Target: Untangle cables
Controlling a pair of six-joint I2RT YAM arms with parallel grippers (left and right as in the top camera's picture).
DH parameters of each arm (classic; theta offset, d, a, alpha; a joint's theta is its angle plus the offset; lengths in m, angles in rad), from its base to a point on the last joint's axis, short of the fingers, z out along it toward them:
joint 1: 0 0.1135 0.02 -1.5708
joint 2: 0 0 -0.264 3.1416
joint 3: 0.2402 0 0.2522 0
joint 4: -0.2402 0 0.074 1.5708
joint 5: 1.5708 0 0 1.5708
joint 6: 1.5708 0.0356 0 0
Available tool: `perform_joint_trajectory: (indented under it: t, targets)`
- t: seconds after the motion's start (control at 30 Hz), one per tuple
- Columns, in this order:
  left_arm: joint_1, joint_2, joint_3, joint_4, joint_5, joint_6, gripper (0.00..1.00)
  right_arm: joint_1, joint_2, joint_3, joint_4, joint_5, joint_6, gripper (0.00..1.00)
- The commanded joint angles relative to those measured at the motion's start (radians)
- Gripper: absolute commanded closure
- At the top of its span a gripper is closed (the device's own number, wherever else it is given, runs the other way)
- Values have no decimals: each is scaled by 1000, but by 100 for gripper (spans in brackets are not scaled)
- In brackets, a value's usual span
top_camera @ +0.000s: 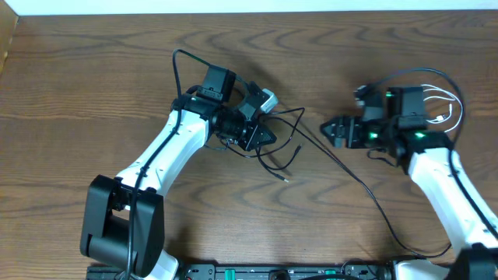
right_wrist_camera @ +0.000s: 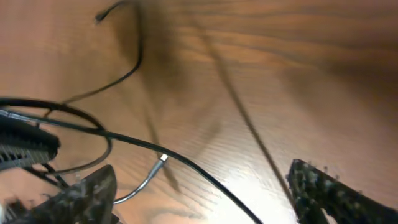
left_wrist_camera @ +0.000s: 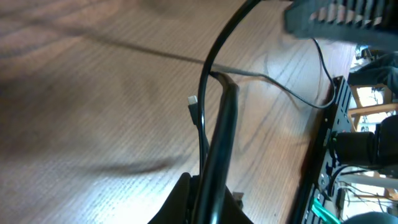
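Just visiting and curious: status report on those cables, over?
Left fingers shut on black cable. Right fingers open, holding nothing. White cable looped beside right arm.

Brown wood-grain desk (top_camera: 70,70). A black rail (top_camera: 264,272) lines its near edge, a white strip (top_camera: 249,5) its far edge.

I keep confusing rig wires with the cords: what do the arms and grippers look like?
The left arm and right arm are glossy white tubes with black joints and wrist blocks. A thick black wire runs along each. The left has a boxy black base; green lights glow on the right wrist. The left gripper and right gripper are black with tapered fingers.
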Motion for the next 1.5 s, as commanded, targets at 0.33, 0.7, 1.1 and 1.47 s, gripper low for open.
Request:
perform_joint_trajectory:
  t: [0.33, 0.7, 1.1, 1.47]
  targets:
    - [-9, 3, -2, -35, 20, 20, 92, 136, 64, 4, 208, -101, -71, 33]
    - [-9, 3, -2, -42, 24, -7, 92, 205, 81, 4, 316, 40, -14, 38]
    - [-9, 3, -2, -54, 9, -13, 92, 256, 233, 4, 581, 126, 38, 99]
    - [-8, 3, -2, -67, -512, -217, 28, 223, 108, 5, 546, 146, 69, 99]
